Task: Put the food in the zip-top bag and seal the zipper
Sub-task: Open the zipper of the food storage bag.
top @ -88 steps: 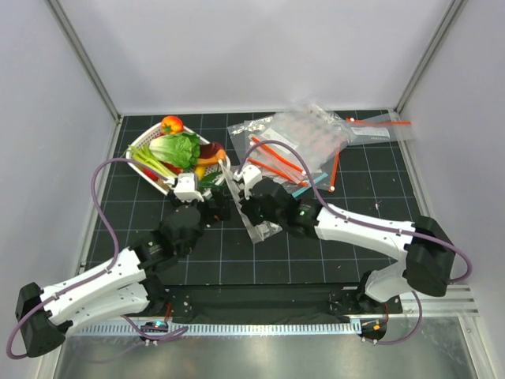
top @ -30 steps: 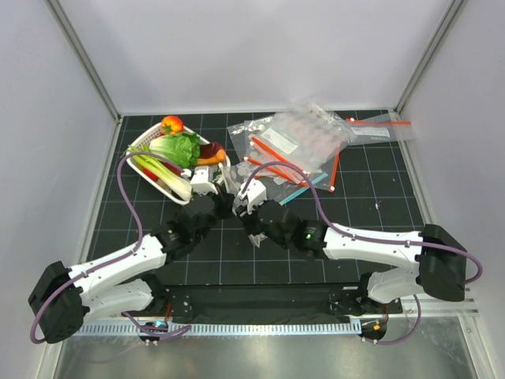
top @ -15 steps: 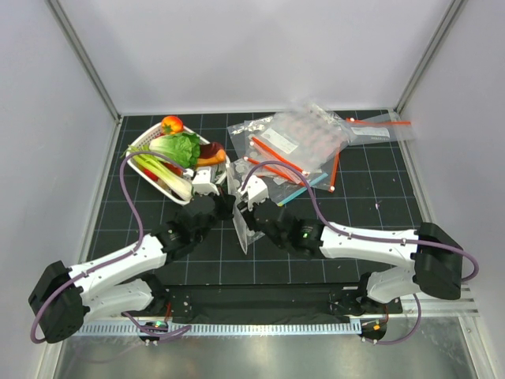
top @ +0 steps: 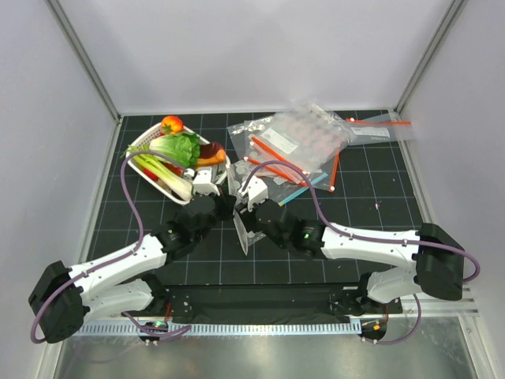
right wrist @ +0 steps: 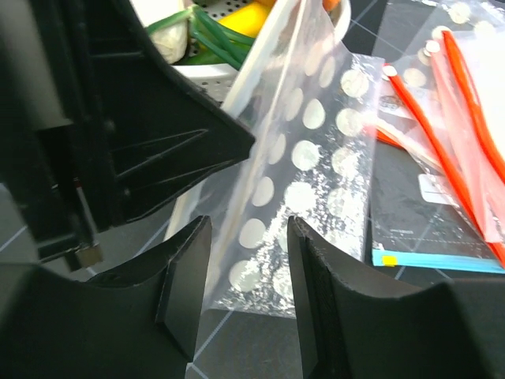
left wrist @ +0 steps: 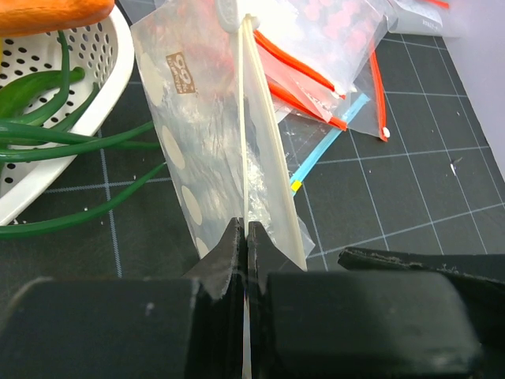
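Observation:
The zip-top bag (top: 241, 231), clear with white polka dots, stands on edge between the two wrists. My left gripper (left wrist: 246, 237) is shut on its pale zipper (left wrist: 251, 118) edge, and the bag (left wrist: 209, 134) rises away from the jaws. My right gripper (right wrist: 248, 245) is open, its fingers apart on either side of the bag's (right wrist: 316, 158) lower corner without pinching it. The food sits in the white basket (top: 135, 145): a leafy green lettuce (top: 178, 148) and a small orange-red piece (top: 171, 125). Both grippers (top: 225, 207) (top: 247, 212) hover just near of the basket.
Long green onions (left wrist: 55, 142) hang over the basket rim (left wrist: 118, 55) beside the bag. A heap of plain clear bags with red-orange strips (top: 296, 146) lies at the back right, with one more (top: 383, 126) by the right wall. White walls enclose the black grid mat.
The left gripper has come down and shut on the bag's edge. The bag's free end has swung down to the left, and the right jaws have opened about halfway.

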Controlling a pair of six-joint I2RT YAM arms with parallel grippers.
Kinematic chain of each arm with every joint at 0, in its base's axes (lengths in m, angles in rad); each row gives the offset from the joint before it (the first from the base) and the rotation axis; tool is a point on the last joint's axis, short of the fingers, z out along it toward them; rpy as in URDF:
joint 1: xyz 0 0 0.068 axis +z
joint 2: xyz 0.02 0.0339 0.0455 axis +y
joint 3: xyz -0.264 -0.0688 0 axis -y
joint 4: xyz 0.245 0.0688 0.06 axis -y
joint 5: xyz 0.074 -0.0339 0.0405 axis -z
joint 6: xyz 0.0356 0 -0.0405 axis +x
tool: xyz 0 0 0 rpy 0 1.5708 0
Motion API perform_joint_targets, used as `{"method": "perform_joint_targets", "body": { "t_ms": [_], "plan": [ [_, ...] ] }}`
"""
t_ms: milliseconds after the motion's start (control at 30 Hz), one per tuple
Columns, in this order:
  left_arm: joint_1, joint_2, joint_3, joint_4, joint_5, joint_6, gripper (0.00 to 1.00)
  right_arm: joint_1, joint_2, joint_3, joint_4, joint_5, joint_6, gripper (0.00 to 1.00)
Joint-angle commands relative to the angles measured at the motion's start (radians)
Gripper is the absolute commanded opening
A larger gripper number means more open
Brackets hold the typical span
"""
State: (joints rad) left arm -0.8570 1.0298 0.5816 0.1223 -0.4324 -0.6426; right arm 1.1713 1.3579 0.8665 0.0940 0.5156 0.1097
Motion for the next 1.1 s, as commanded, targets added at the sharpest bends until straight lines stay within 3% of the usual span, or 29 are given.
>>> {"method": "perform_joint_targets", "body": {
  "t_ms": [0,367,467,600,700,833,1067],
  "plan": [
    [0.003,0.004,0.038,0.037,0.012,0.021,0.01,0.005,-0.057,-0.029,0.111,-0.071,0.013,0.51],
    [0.004,-0.022,0.032,0.037,0.044,0.024,0.00,0.001,0.030,0.031,0.043,0.057,0.044,0.48],
    [0.003,-0.040,0.026,0.034,0.049,0.026,0.01,-0.024,0.062,0.046,0.029,0.067,0.082,0.38],
    [0.003,-0.056,0.017,0.042,0.040,0.027,0.00,-0.055,0.089,0.078,-0.029,0.106,0.128,0.17],
    [0.004,-0.040,0.024,0.031,0.035,0.031,0.00,-0.056,0.073,0.098,-0.080,0.187,0.114,0.10],
    [0.004,0.021,0.069,-0.013,0.046,0.035,0.00,-0.056,0.052,0.155,-0.233,0.395,0.102,0.07],
    [0.003,0.127,0.121,-0.019,0.129,0.054,0.00,-0.056,-0.051,0.166,-0.335,0.616,0.084,0.08]
  ]
}}
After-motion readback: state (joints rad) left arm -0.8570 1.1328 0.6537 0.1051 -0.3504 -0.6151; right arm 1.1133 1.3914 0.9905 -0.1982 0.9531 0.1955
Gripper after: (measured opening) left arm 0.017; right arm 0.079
